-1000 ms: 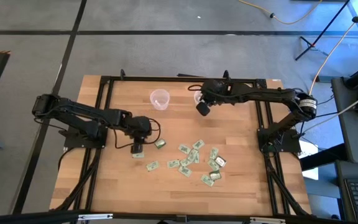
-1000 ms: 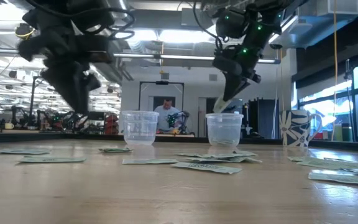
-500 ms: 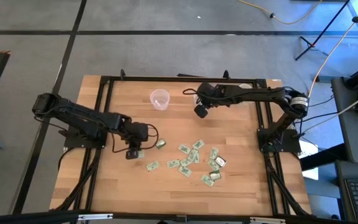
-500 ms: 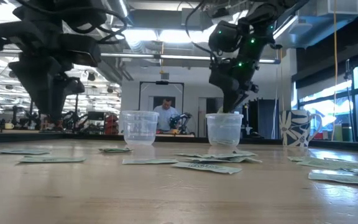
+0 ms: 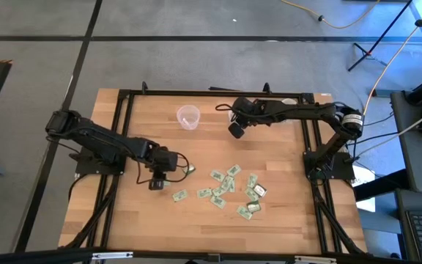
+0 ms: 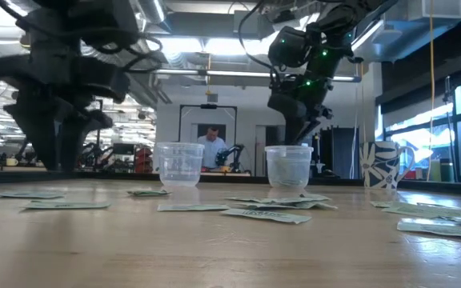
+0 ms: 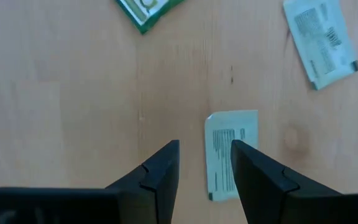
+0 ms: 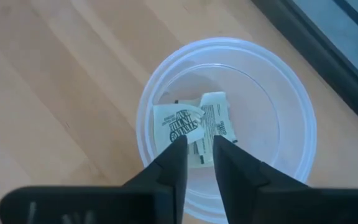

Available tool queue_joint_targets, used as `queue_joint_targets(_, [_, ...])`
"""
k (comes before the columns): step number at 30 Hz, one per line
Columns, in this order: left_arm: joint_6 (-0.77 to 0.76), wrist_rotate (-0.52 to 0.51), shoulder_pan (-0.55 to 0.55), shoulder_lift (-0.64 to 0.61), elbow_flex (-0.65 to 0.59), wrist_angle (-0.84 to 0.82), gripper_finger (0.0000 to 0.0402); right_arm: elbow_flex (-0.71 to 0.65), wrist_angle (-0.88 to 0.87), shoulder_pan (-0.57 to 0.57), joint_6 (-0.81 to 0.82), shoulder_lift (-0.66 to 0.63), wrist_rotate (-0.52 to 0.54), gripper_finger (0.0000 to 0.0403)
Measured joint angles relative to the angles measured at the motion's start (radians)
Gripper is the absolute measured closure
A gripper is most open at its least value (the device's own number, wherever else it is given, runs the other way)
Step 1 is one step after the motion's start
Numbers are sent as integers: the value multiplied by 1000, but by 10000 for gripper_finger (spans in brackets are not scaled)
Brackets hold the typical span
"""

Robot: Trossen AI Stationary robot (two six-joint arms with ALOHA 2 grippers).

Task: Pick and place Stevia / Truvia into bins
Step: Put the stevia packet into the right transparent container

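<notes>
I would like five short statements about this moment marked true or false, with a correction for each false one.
1. The right gripper hangs above a plastic cup that holds sachets. True.
2. The left gripper is shut on a sachet. False: its fingers are open above the wooden table, and a white sachet lies flat under them.
3. Both plastic cups stand near the far side of the table. True in the high view, where the other cup stands left of the right gripper.
4. The loose sachets are stacked in one neat pile. False: they lie scattered flat on the table.
5. A white patterned mug stands on the right in the low view. True.
</notes>
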Motion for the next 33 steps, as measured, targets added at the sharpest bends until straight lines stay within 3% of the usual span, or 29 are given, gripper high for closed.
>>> queue_joint_targets(6, [45, 8, 0, 84, 0, 83, 263, 0, 1, 0, 10, 0, 0, 319])
queue_joint_targets(15, [44, 18, 0, 146, 5, 82, 265, 0, 1, 0, 8, 0, 0, 318])
queue_joint_targets(26, [36, 0, -3, 155, 3, 77, 322, 0, 1, 0, -17, 0, -1, 318])
queue_joint_targets(33, [32, 0, -18, 150, 2, 77, 298, 0, 1, 0, -17, 0, -1, 318])
